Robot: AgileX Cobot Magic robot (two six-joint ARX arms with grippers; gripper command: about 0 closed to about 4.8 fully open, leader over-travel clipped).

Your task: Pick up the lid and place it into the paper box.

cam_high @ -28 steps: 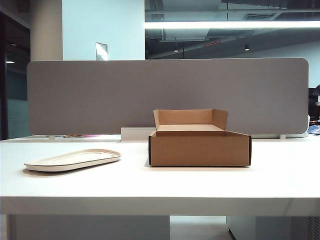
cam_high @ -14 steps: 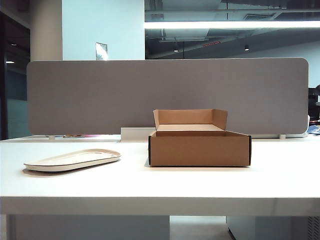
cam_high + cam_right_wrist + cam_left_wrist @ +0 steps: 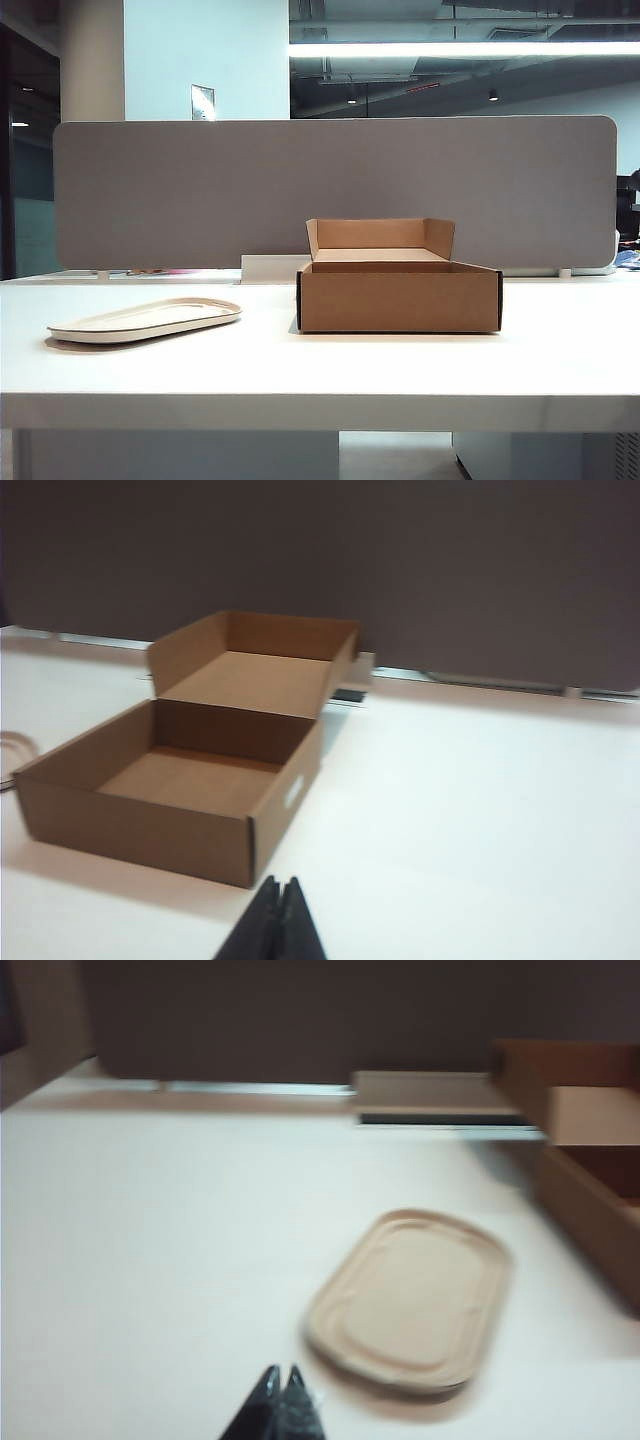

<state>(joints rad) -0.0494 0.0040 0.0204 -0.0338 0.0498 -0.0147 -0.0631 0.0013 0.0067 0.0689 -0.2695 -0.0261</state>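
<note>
Lid (image 3: 145, 319) flat on table (image 3: 400, 365), left of paper box (image 3: 399, 296), apart from it, untouched; box empty. I see left gripper (image 3: 281, 1380) short of lid, fingers together; right gripper (image 3: 279, 888) before box, fingers together. Pick and place both left

A white table (image 3: 320, 370) carries the scene. Along its far edge stands a wide grey partition screen (image 3: 200, 190) with rounded corners; a low white block (image 3: 268, 268) sits at its foot, near the middle.

Off-white lid (image 3: 145, 319), brown paper box (image 3: 399, 297), white table (image 3: 320, 370), grey partition (image 3: 200, 190).
</note>
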